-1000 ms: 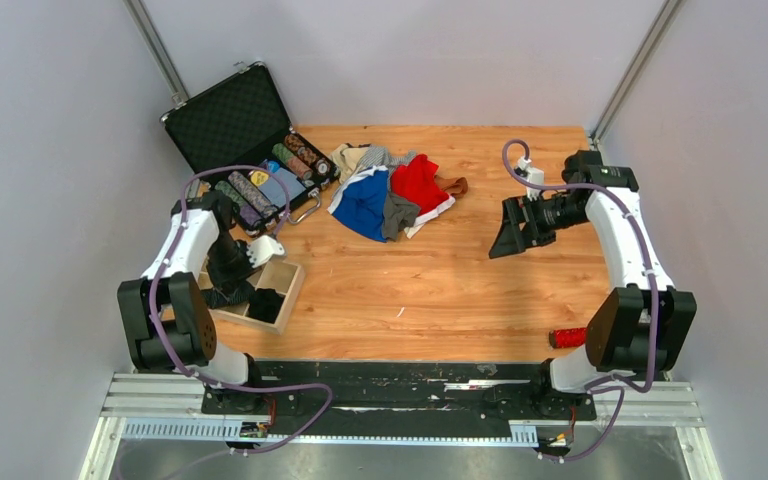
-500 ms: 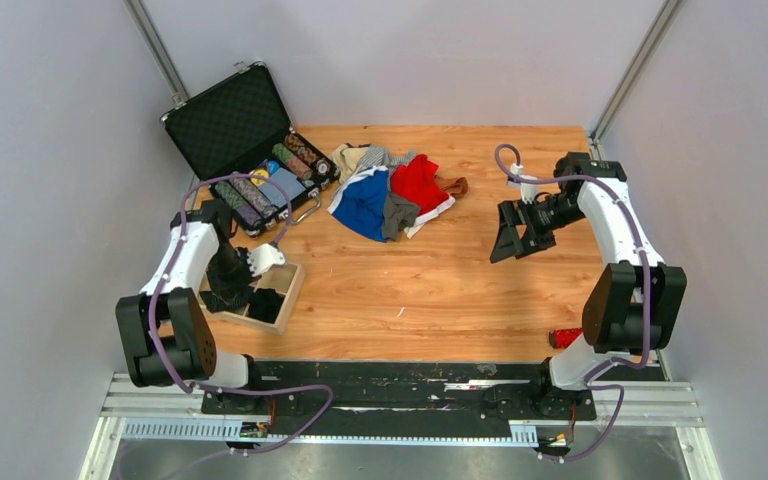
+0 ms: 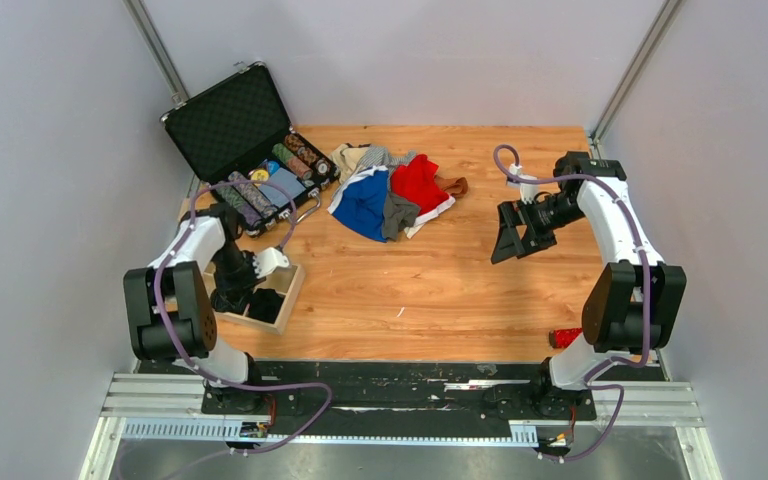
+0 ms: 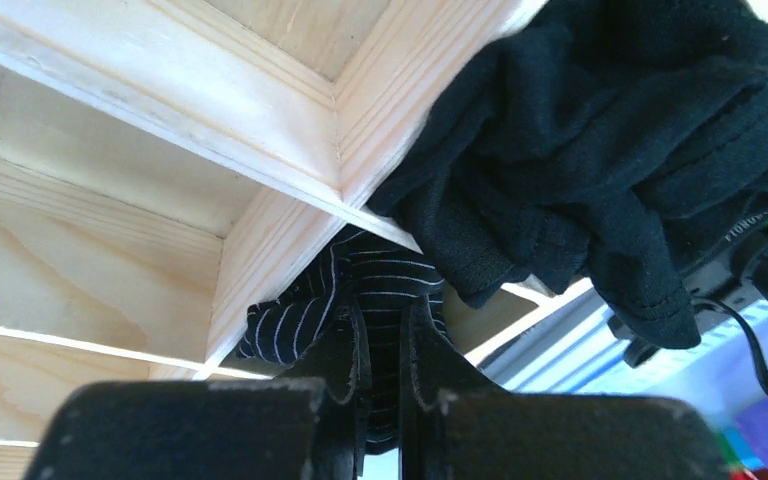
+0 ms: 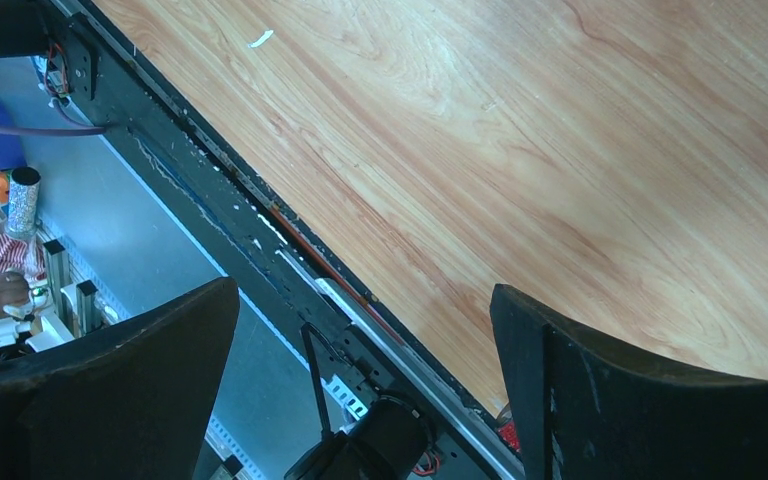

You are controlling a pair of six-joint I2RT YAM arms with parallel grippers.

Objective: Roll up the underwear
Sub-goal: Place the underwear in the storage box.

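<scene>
A: Where's the left gripper [image 3: 232, 290]?

B: Lower left of the top view, down inside the wooden box [image 3: 286, 296]. Wrist view shows the left gripper [image 4: 385, 312] clamped on the striped piece [image 4: 380, 268], with dark cloth pinched between near-closed fingers [image 4: 352, 340].

A: Is it seated in a compartment?

B: Looks so. It sits bunched under a divider [image 4: 290, 150], low centre of the wrist frame. A black piece [image 4: 600, 150] is heaped in the next cell, upper right of that frame, and spills over the divider. The two look close, maybe touching. Can't tell if either is a tidy roll.

A: Right side?

B: The right gripper [image 3: 515, 235] hangs over bare table [image 5: 520, 130] at the right of the top view. Jaws wide apart, nothing in them, and its wrist view shows only wood and the table edge.

A: Rest of the underwear?

B: A loose pile [image 3: 390, 190] at upper centre of the top view, unrolled. It lies left and slightly up-frame of the right gripper. Its long axis runs roughly left-right across the frame.

A: So which arm takes the next one?

B: My read is the right one, since it's nearer and free. The left has to let go and clear the box first. Risk is dragging the striped piece out on the fingers.
</scene>
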